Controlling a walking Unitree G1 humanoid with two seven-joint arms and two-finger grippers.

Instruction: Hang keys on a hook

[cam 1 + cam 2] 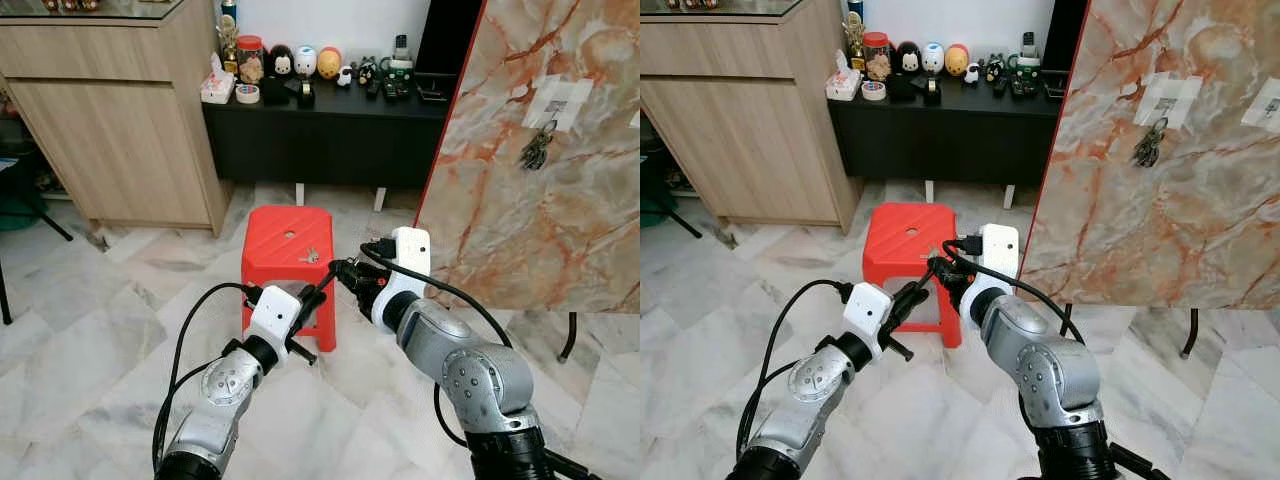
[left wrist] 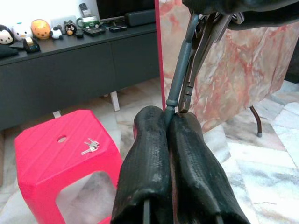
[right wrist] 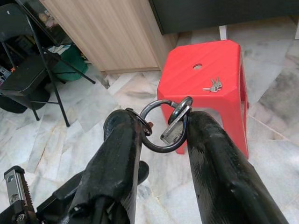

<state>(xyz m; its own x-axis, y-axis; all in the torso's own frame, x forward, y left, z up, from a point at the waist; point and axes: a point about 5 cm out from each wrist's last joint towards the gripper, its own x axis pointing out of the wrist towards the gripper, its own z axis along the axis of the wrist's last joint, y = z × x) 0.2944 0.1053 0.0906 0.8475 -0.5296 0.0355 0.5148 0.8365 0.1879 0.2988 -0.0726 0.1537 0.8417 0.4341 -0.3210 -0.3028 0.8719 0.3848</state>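
A: Grippers first?

B: Right gripper (image 3: 163, 126) is raised in front of the robot, above the near edge of the red stool (image 1: 288, 240). Its fingers are spread a little and a metal key ring (image 3: 161, 125) with a key is caught between the tips, touching both. Left gripper (image 2: 169, 122) is just beside it, fingers pressed together. At their tips sits the end of a grey metal key and some metal pieces that hang from the right gripper's bunch; I cannot tell whether the closed fingers actually pinch it.

A: Surroundings, big to small?

B: Marble-patterned board (image 1: 545, 150) stands upright to the right, red along its left edge. Wooden cabinet (image 1: 120, 120) at left, a low black sideboard (image 1: 330, 125) behind the stool with small figures and jars on top. Marble floor (image 1: 100, 330) all around. A black folding chair (image 3: 28, 74) is near the cabinet.

A: Hooks?

B: Two taped white patches high on the board; a dark bunch of keys (image 1: 536, 150) hangs from the left one. Well apart from both grippers, up and to the right.

A: Other keys?

B: A small set of loose keys (image 2: 89, 146) lies flat on the stool top, near its round hole, beyond the grippers.
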